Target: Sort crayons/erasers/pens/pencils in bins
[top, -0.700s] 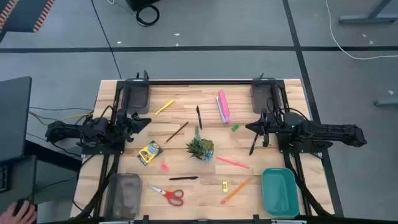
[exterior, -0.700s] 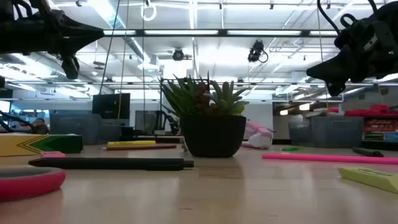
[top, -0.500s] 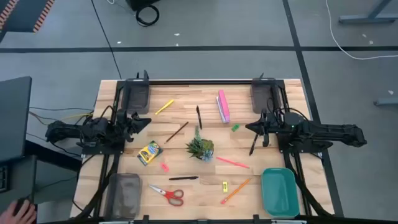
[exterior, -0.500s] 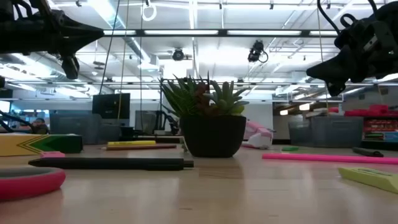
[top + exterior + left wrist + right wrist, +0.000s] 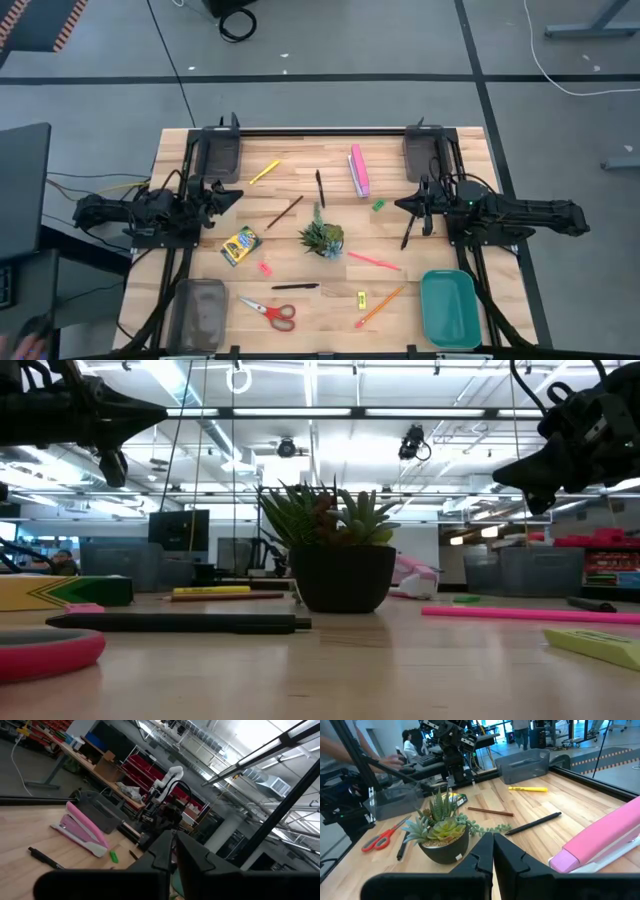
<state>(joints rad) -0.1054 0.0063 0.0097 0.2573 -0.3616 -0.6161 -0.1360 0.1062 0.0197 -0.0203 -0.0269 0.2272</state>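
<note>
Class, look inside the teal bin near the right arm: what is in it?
Nothing shows inside the teal bin; its whole floor is visible from above, bare. An orange pencil lies beside it on the table.

Robotics lab/workshop: exposed ceiling w/ strip lights (image 5: 310,410), red parts-bin racks (image 5: 150,772), white robot arm (image 5: 167,777) in bkgd, grey taped floor (image 5: 330,60).

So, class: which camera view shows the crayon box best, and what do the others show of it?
The high view: the whole yellow-and-green crayon box lies in plain sight, left of the potted plant. The low view catches only its side edge. The right wrist view glimpses it behind the plant; the left wrist view misses it.
</note>
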